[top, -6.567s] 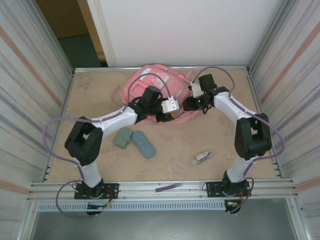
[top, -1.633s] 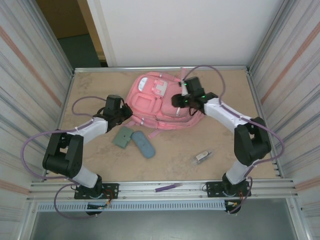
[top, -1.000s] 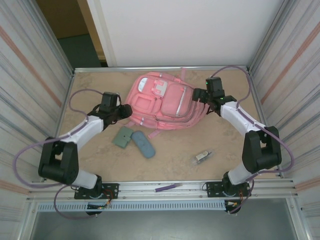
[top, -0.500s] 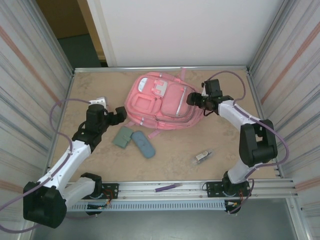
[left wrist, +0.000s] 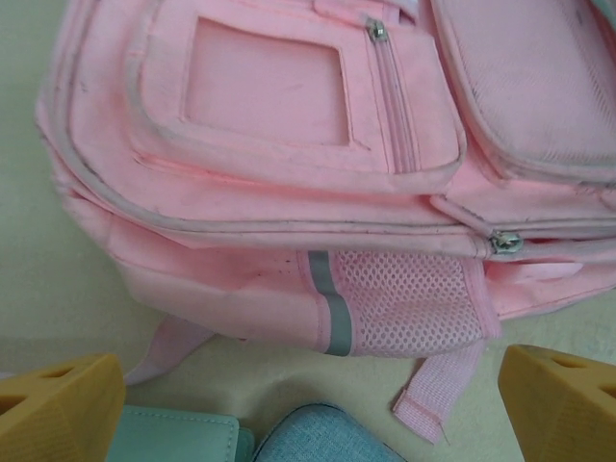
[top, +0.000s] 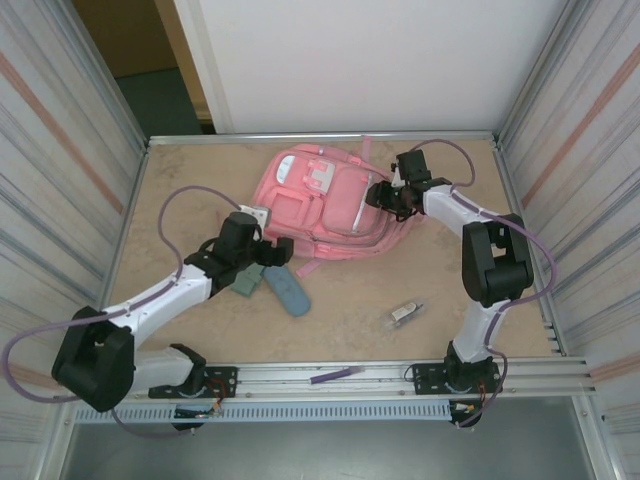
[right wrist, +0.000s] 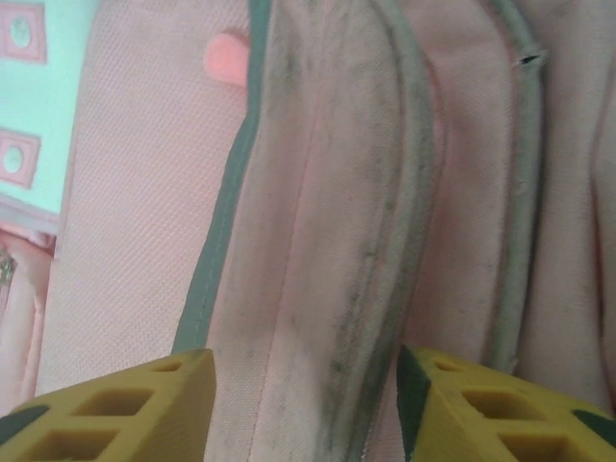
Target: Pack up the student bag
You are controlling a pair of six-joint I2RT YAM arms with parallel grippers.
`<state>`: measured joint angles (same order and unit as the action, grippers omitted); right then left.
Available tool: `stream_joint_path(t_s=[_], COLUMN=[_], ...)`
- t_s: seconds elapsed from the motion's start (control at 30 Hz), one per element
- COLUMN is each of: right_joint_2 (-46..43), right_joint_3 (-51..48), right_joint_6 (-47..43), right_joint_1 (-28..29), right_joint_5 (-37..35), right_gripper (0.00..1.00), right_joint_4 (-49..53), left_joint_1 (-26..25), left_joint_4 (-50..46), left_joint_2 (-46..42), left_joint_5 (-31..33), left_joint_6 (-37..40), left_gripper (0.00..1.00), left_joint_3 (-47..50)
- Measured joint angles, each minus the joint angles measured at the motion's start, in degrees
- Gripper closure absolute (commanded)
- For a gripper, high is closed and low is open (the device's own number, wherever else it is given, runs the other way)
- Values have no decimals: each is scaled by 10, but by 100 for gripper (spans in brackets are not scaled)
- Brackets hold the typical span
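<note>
The left gripper (top: 266, 252), jaws wide apart and empty, hovers over the green case (top: 243, 277) and blue-grey pouch (top: 288, 289). Just beyond them, the student bag (top: 315, 210) lies flat, far-centre on the tabletop (top: 180, 200). The right gripper (top: 384, 197) straddles a seam on the bag's right edge; whether it pinches, I cannot tell. Opening the bag seems in hand, so the next move needs a zipper pull.

Robot test cell in a lab is indicated. The counter (top: 350, 300) is boxed in by ribbed metal panels (top: 60, 150) and a white back board (top: 370, 60); two arms (top: 165, 292) are bolted to an aluminium rail (top: 330, 385) at the near edge, purple cables (top: 195, 189) looped.
</note>
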<state>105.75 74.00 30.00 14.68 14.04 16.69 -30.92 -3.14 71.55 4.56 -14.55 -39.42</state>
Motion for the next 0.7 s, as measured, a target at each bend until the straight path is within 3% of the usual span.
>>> stream_joint_path(t_s=[0.17, 0.5, 0.7], right_joint_2=[0, -58, -141], right_joint_3=[-4, -27, -28], right_joint_6=[18, 121, 191], right_joint_1=[0, 15, 54], right_joint_5=[12, 57, 10], right_gripper=[99, 100, 100], right_joint_4=[-3, -44, -68], left_joint_1=[-1, 12, 39], left_joint_4=[0, 17, 9], left_joint_2=[42, 181, 266], left_joint_5=[1, -6, -23], left_joint_6=[3, 26, 45], left_gripper=[1, 1, 1], left_joint_3=[-10, -92, -180])
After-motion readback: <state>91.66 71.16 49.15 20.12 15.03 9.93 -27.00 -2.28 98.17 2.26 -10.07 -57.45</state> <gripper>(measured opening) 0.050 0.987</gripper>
